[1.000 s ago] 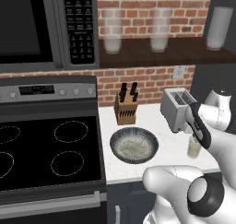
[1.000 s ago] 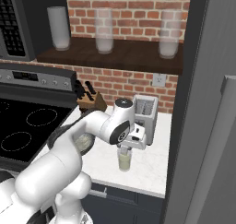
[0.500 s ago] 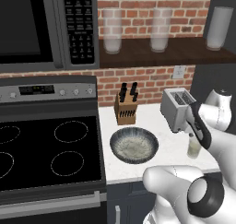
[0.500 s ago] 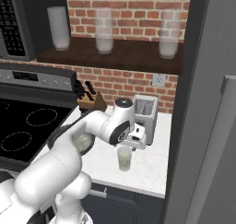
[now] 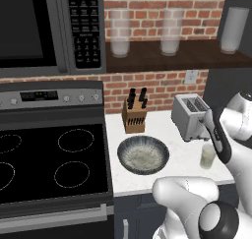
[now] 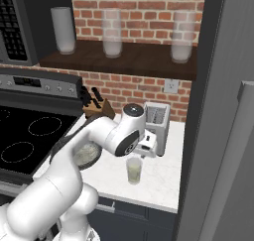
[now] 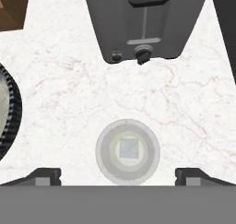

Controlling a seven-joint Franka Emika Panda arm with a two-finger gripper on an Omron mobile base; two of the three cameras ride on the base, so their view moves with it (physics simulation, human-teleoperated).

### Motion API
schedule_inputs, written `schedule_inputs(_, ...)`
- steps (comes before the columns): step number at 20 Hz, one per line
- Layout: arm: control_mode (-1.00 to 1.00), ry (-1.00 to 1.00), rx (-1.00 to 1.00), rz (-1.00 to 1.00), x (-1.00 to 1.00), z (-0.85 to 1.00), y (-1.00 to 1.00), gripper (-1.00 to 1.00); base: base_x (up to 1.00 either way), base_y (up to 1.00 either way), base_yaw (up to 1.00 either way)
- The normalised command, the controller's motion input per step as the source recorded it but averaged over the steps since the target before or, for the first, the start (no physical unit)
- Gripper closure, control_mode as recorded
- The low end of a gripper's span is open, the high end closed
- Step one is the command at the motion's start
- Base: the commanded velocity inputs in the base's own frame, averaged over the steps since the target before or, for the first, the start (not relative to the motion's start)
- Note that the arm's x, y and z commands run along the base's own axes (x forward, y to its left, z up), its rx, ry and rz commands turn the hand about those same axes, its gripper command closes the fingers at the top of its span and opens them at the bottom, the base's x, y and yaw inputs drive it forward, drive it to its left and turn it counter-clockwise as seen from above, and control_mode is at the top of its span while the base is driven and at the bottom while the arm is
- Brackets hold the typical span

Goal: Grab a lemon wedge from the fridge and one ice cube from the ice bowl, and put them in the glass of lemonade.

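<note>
The glass of lemonade (image 7: 127,151) stands on the white counter right under my hand, in front of the toaster. A pale square ice cube (image 7: 128,148) lies inside it. My gripper (image 7: 119,176) hangs directly above the glass, open, with its two dark fingertips (image 7: 44,174) spread wide to either side and nothing between them. From the right base view the gripper (image 6: 144,149) sits just over the glass (image 6: 133,170). The ice bowl (image 5: 143,154) rests left of the glass (image 5: 207,156). The fridge (image 6: 218,111) rises at the right. The lemon wedge is out of view.
A grey toaster (image 5: 191,116) stands just behind the glass, and a wooden knife block (image 5: 134,116) against the brick wall. The black stove (image 5: 49,159) lies to the left under the microwave (image 5: 44,29). Tall frosted glasses (image 5: 170,31) line the shelf above.
</note>
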Motion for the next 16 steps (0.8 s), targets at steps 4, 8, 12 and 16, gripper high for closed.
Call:
schedule_inputs(4,-1.00,-0.12,0.00,0.00,-0.01,0.12,0.38,-1.00,0.00,0.00,0.00)
schedule_inputs(8,-1.00,-0.07,0.00,0.00,-0.02,0.03,0.74,-1.00,0.00,0.00,0.00)
schedule_inputs(12,-1.00,-0.03,0.00,0.00,-0.02,0.02,0.81,-1.00,0.00,0.00,0.00)
schedule_inputs(16,-1.00,0.01,0.00,0.00,-0.07,0.53,0.85,-1.00,0.00,0.00,0.00)
